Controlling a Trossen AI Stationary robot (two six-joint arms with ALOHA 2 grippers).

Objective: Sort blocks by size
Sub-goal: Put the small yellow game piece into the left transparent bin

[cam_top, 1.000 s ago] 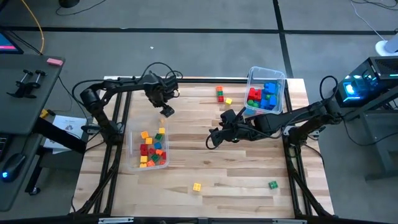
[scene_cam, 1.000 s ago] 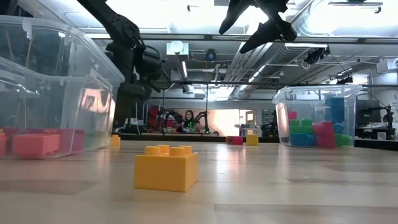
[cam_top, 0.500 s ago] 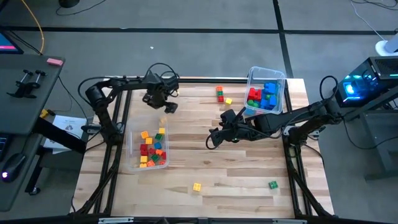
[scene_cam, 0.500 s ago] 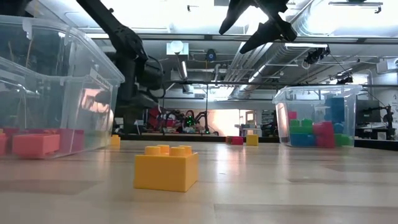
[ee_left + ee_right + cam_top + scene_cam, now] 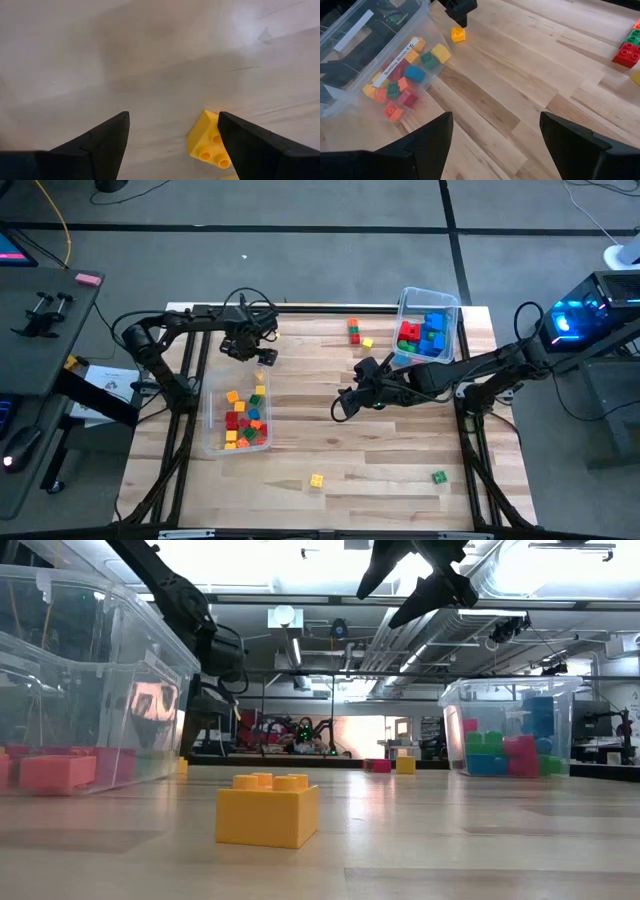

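My left gripper point(image 5: 254, 350) is open and empty at the table's far left, just above the wood. A small yellow block point(image 5: 267, 358) lies on the table close beside it, and in the left wrist view point(image 5: 207, 145) it sits next to one finger. My right gripper point(image 5: 345, 402) hangs open and empty over the table's middle, high up in the low view point(image 5: 410, 580). Small mixed blocks lie in the clear left bin point(image 5: 212, 430). Larger red, blue and green blocks fill the clear right bin point(image 5: 446, 302).
Loose blocks lie on the wood: a red-and-orange stack point(image 5: 353, 330) and a yellow one point(image 5: 368, 342) at the far edge, a yellow one point(image 5: 316, 479) and a green one point(image 5: 438, 476) near the front. The table's middle is bare wood.
My left gripper has drawn back toward the table's left edge, staying near the far side. The small yellow block lies on the wood beside it. My right arm has kept still.
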